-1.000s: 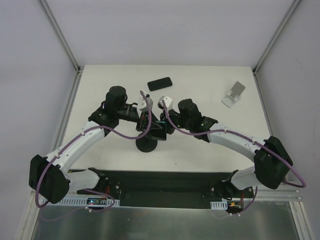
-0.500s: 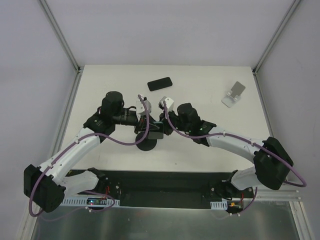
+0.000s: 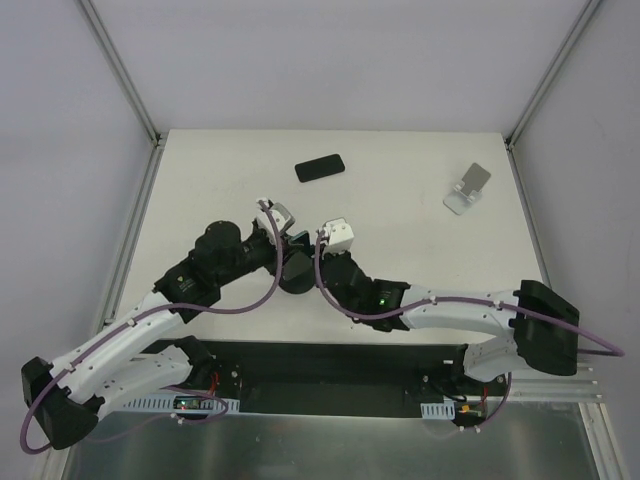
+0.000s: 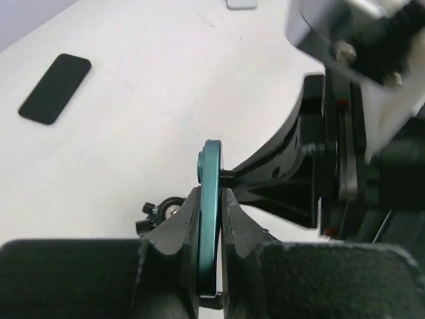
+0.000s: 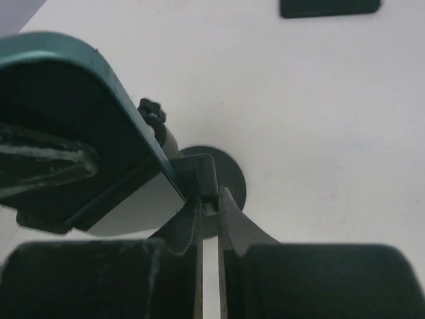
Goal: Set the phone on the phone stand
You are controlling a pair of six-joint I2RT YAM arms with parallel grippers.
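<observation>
Dark slab: lies flat on the white table (image 3: pixel 400 130), dark face up, in the far half and a little left of centre. Its long side runs slightly askew to the table's far edge. Neither arm touches this slab. It also shows at the upper left of the left wrist view and at the top edge of the right wrist view, and lies flat in both.

Grey stand (image 3: pixel 467 189): sits on the table near the far right, with its base flat and its back plate tilted up. It is well apart from the phone, which is held close over the black phone stand but not yet on it.

Black phone stand: stands near the middle of the table, closer to the arm bases than the dark slab is. Both arms reach inward and meet at it.

Left gripper (image 4: pixel 211 199): its fingers are pressed from both sides onto the teal-edged phone. The phone is seen edge-on between the pads. No gap is visible on either side.

Right gripper (image 5: pixel 208 203): its fingers are drawn close together and pinch a narrow black part of the phone stand. This part is just above the round base (image 5: pixel 229 174), which rests on the table. The same view shows the phone's teal rim and dark face up close on the left. I cannot tell exactly which part of the phone stand's frame is pinched.

Both grippers are well apart from the dark slab and from the grey stand.
</observation>
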